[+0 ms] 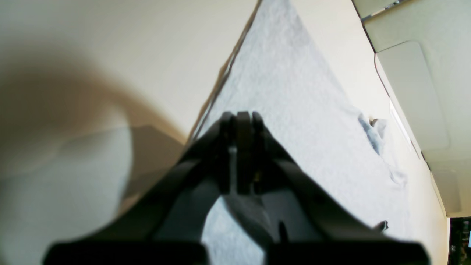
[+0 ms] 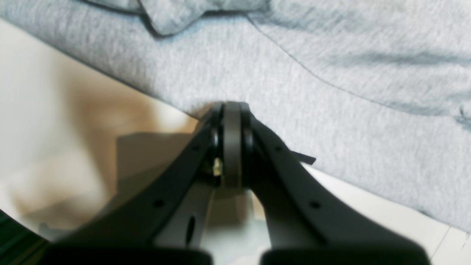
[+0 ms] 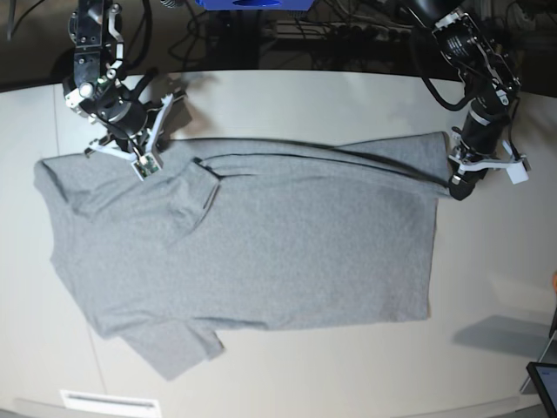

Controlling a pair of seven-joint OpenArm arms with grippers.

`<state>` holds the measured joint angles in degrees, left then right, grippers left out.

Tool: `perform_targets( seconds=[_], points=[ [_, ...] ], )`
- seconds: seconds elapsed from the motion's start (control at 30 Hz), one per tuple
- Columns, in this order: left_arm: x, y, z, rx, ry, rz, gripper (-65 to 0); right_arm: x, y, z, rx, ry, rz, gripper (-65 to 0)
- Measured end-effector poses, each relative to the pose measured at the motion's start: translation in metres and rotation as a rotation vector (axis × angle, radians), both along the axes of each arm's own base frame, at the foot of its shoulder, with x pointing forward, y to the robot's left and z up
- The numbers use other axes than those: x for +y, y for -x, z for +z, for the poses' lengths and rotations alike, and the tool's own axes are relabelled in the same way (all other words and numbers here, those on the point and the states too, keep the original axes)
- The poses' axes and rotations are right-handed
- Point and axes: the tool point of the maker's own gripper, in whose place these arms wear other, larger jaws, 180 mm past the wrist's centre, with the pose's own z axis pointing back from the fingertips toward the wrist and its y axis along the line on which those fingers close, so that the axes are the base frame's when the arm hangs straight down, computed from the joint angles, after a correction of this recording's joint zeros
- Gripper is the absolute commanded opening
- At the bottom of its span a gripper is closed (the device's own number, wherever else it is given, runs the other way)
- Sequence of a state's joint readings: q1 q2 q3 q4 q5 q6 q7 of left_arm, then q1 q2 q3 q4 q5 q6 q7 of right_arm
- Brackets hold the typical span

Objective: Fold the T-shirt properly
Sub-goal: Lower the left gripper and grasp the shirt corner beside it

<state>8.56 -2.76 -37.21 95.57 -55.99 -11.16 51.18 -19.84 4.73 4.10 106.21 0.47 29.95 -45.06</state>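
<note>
Gripper jaws filling both wrist views: we are clamping left gripper (image 1: 241, 119) on T-shirt (image 3: 261, 252) hem corner, right gripper (image 2: 232, 108) on far shoulder edge. T-shirt lying spread across table (image 3: 348, 374), one long edge already doubled over. We are advising right arm held still, left arm bringing its hem corner over, then both grippers opening. No containers showing.

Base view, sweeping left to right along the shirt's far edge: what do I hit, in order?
T-shirt's left sleeve → right gripper, shut on the shirt → folded-over flap → shirt body → left gripper, shut at the hem corner.
</note>
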Motion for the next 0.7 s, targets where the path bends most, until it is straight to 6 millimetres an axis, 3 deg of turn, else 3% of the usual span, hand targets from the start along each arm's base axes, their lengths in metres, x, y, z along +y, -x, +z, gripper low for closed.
perform_targets(
  seconds=[0.17,0.33,0.53,0.7],
  points=[
    [0.002,-0.013,-0.007,0.002,0.035,0.006,-65.0,0.0,0.0,0.0,-0.003,-0.002,0.0,-64.3],
    [0.005,-0.011,-0.019,0.033,0.056,0.017,-65.0,0.0,-0.001,0.0,-0.003,-0.001,0.001,-64.3],
    [0.0,-0.033,-0.013,0.018,0.047,-0.034,-65.0,0.0,-0.001,0.001,-0.003,0.0,0.001,-64.3],
    [-0.003,-0.038,-0.011,0.008,0.052,-0.037,-65.0,0.002,-0.001,0.002,-0.005,0.0,0.01,-64.0]
  ],
)
